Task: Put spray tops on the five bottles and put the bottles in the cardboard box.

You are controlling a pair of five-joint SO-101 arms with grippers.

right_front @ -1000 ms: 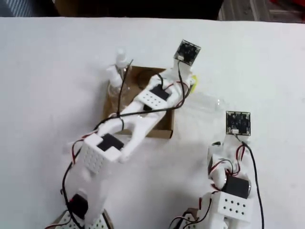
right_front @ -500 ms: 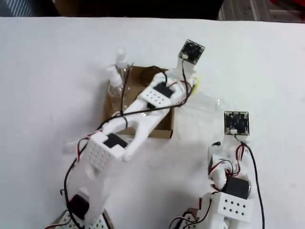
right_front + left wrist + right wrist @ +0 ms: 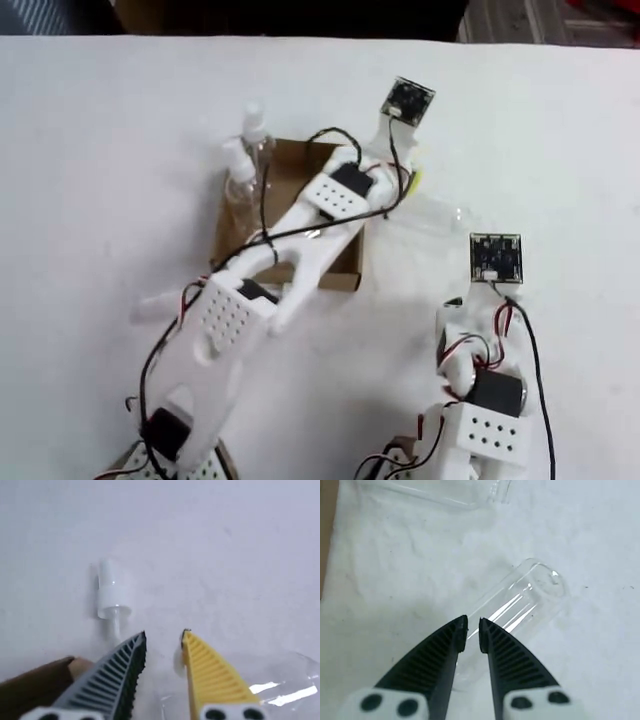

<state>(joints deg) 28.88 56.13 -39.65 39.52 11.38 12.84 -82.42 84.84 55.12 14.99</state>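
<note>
Left wrist view is showing the left gripper hanging over the white table with its grey and yellow fingers spread apart and nothing between them. A white spray top is lying on its side in the left half of the frame, just beyond the tip of the grey finger and not touching it, with its thin stem pointing down the frame toward that finger. A corner of the cardboard box is showing at the lower left, and a clear bottle is lying at the lower right, beside the yellow finger. In the high view the left arm is stretching from the lower left across the box toward the upper centre, while capped bottles are sitting at the box's upper-left corner. In the right wrist view the right gripper is hovering with its two black fingers pressed almost together, only a slit between the tips, pinching nothing. The nearer bottle is lying on the table right at those tips and running off toward the upper right, and a farther bottle is lying along the top edge
</note>
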